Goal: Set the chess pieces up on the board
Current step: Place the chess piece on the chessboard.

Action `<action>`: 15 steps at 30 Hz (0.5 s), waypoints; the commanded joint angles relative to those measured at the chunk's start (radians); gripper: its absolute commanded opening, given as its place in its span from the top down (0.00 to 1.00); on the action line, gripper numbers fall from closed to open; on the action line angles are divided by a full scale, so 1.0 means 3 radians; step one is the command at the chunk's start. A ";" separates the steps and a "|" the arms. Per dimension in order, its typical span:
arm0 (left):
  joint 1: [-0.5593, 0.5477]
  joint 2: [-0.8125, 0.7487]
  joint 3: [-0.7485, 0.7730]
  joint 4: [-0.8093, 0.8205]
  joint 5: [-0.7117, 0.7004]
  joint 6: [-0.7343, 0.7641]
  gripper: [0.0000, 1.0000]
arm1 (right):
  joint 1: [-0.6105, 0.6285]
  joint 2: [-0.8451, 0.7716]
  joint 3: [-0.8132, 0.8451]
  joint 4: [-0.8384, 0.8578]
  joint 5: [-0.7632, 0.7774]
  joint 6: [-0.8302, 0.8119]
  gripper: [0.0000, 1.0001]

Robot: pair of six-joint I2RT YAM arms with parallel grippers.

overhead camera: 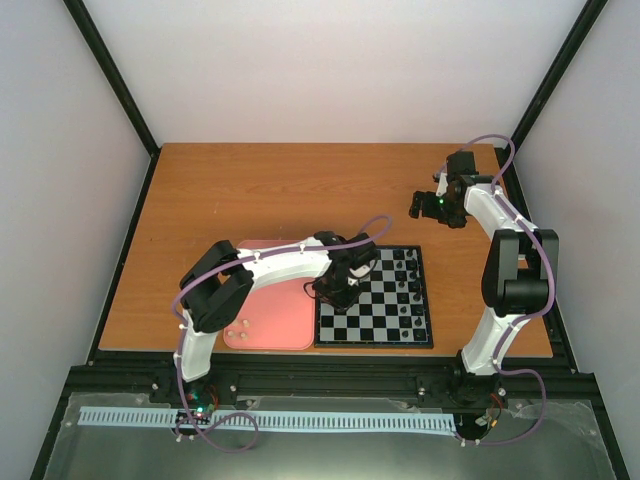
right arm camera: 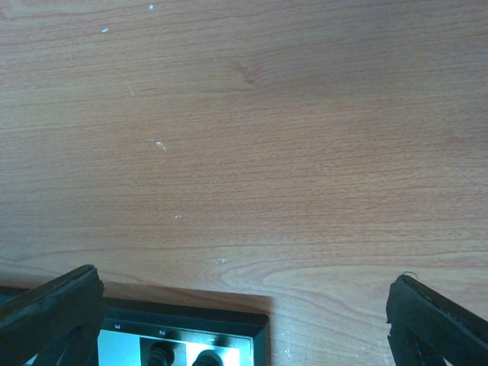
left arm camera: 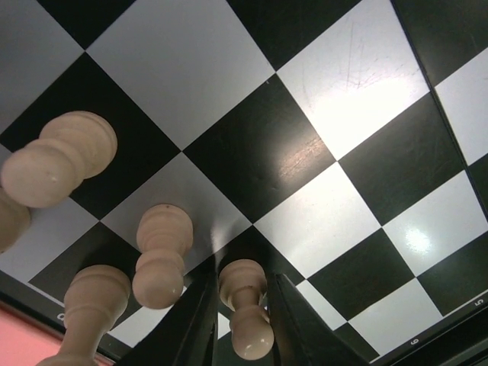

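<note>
The board point(overhead camera: 375, 312) lies at the table's near middle. My left gripper point(overhead camera: 341, 283) hovers low over its left edge. In the left wrist view its fingers point(left arm camera: 242, 286) stand narrowly open around a cream pawn point(left arm camera: 245, 305) that stands upright on a dark square near the board's edge point(left arm camera: 343, 91); thin slivers of board show on both sides of the pawn. Four more cream chess pieces point(left arm camera: 160, 259) stand close by to its left. A few cream pieces point(overhead camera: 237, 328) lie on the pink tray. My right gripper point(overhead camera: 418, 205) hangs wide open above bare table, holding nothing.
The salmon-pink tray point(overhead camera: 270, 310) touches the board's left side. Black pieces point(overhead camera: 405, 272) fill the board's right columns; two show at the board corner point(right arm camera: 191, 324) in the right wrist view. Brown wooden tabletop point(right arm camera: 244, 137) stretches behind the board.
</note>
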 commanded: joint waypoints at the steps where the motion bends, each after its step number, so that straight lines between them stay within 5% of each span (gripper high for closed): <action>1: -0.0044 0.0024 0.0125 -0.0001 0.0013 0.0001 0.77 | 0.0026 -0.0037 0.0058 0.0030 0.0013 -0.0040 0.00; 15: -0.0044 -0.0349 0.0451 -0.0401 0.0060 0.0103 0.68 | 0.0028 -0.0052 0.0107 0.0003 0.0018 -0.0036 0.00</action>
